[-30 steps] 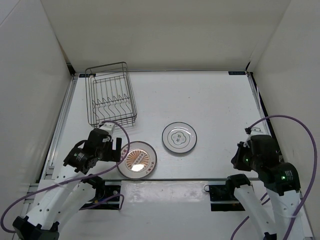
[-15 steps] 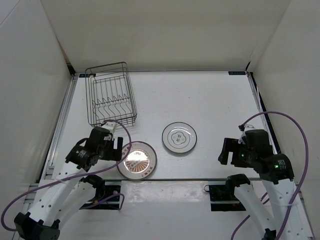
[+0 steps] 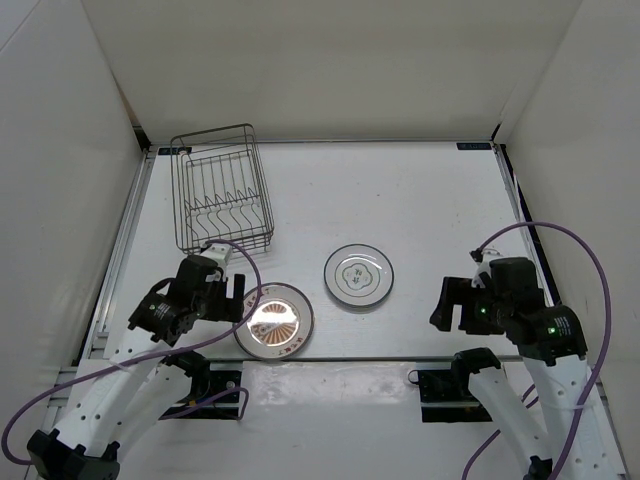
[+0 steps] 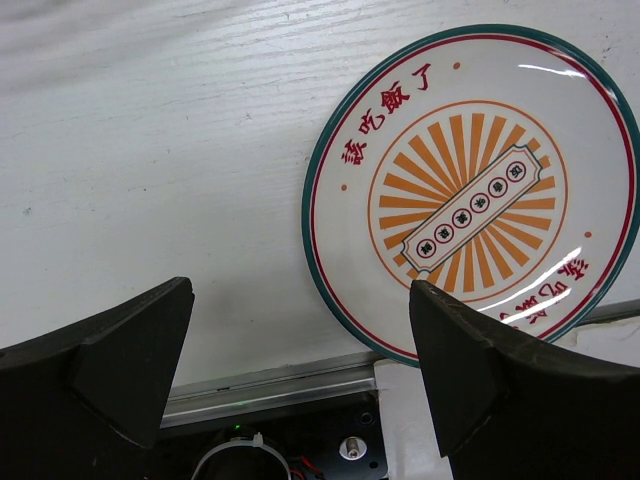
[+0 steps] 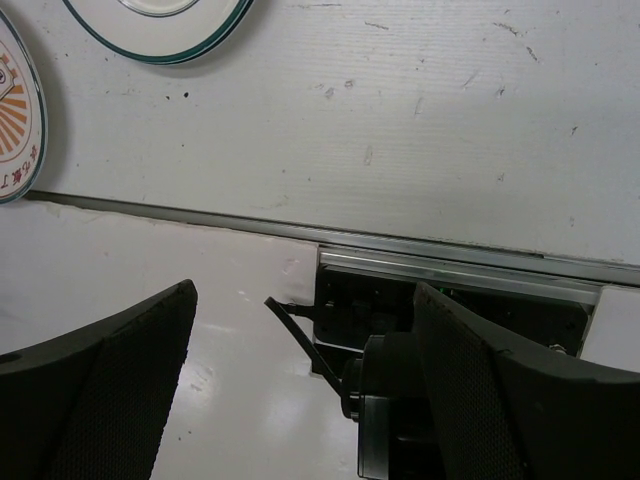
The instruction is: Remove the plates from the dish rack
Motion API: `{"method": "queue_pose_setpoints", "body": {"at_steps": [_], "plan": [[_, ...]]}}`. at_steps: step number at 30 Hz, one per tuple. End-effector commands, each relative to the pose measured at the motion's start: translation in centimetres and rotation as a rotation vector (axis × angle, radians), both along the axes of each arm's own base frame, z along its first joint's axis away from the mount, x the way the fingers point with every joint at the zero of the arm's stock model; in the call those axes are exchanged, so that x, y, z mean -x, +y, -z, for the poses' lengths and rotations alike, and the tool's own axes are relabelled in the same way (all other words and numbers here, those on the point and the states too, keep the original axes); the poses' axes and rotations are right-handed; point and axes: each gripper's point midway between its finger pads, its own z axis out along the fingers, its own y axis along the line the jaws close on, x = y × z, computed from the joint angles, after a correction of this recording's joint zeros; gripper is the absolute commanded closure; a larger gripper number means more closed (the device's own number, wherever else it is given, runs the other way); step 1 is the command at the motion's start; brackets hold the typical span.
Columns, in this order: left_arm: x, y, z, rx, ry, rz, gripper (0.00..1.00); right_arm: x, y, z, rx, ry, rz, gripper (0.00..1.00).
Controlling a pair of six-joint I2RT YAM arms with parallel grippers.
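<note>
The dish rack [image 3: 258, 180] stands at the back left with nothing between its prongs. Both plates lie flat on the table: the orange-rayed plate [image 3: 275, 320] [image 4: 470, 190] near the front edge, the grey-rimmed plate [image 3: 358, 276] to its right and farther back. My left gripper [image 3: 236, 299] [image 4: 300, 370] hovers open just left of the orange plate, holding nothing. My right gripper [image 3: 449, 305] [image 5: 300, 380] is open and empty at the front right, away from both plates. In the right wrist view the grey-rimmed plate [image 5: 160, 30] and the orange plate [image 5: 15, 110] show only as edges.
A metal rail [image 5: 450, 255] runs along the table's front edge, with the arm bases [image 3: 445, 385] just below it. White walls [image 3: 60, 150] enclose the table on three sides. A purple cable [image 3: 560, 235] loops over the right arm.
My right arm has shifted a little left over the table's front right, and its gripper has opened. The left arm and both plates have barely moved.
</note>
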Motion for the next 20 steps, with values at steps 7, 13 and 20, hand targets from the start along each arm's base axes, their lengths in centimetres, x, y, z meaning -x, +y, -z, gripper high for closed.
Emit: {"method": "queue_pose_setpoints", "body": {"at_steps": [7, 13, 20], "plan": [[-0.48, -0.02, -0.79, 0.017, -0.039, -0.015, 0.00, -0.04, -0.40, -0.86, 0.011, -0.055, 0.004, 0.10], [-0.46, 0.03, -0.69, 0.011, -0.032, -0.015, 0.00, -0.01, -0.61, -0.80, 0.015, -0.063, 0.017, 0.10], [-0.53, 0.05, -0.74, 0.010, -0.034, -0.018, 0.00, 0.02, -0.65, -0.88, 0.018, -0.060, 0.019, 0.10]]}}
